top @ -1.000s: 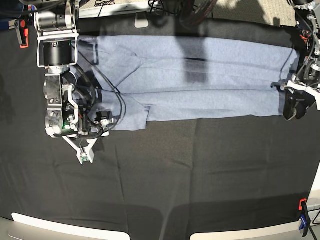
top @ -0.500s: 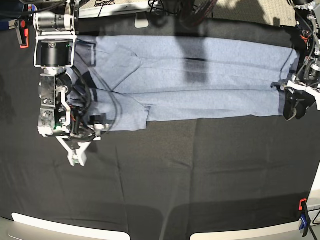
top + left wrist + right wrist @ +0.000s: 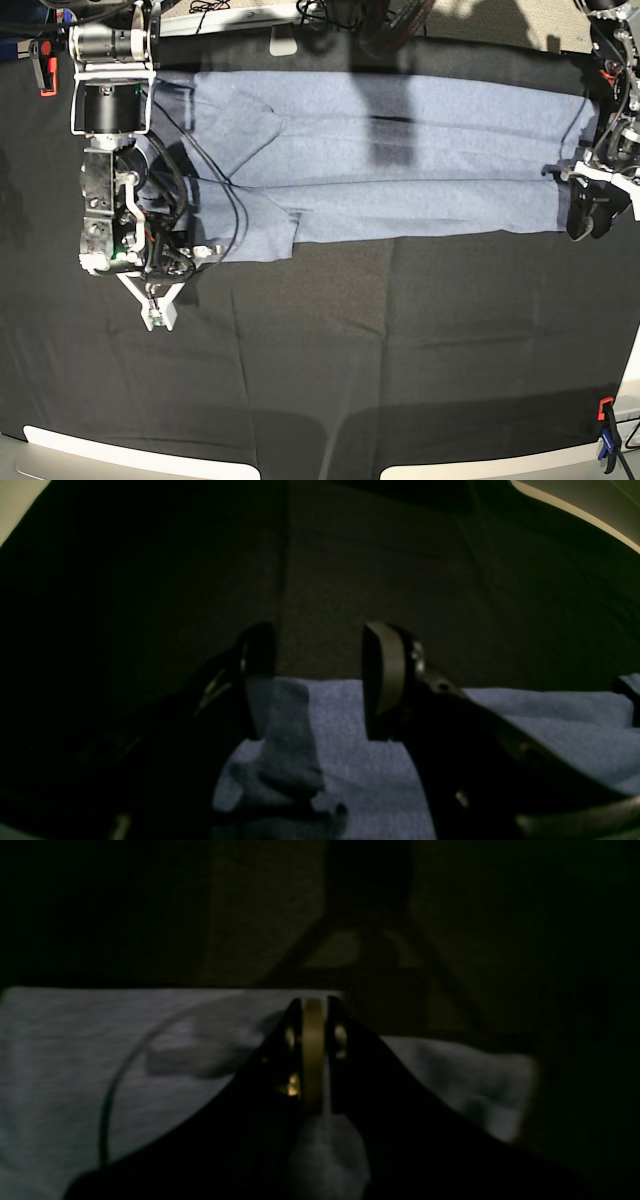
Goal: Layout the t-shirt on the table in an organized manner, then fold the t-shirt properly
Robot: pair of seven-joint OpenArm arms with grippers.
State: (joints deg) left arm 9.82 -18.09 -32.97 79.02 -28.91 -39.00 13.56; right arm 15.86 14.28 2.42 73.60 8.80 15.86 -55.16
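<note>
Noted t-shirt [image 3: 400,150] lying folded lengthwise across far half of table [image 3: 400,350], near edge uneven. Found right gripper [image 3: 314,1050] pressed together over shirt's near corner; could not tell whether cloth was pinched. Saw left gripper [image 3: 317,680] spread at opposite end, fingers [image 3: 385,680] straddling shirt's edge.

Blue-grey heathered t-shirt [image 3: 400,150] (plain side up), black table [image 3: 380,350].

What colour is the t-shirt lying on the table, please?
Light blue-grey, heathered t-shirt; clearest in the base view.
</note>
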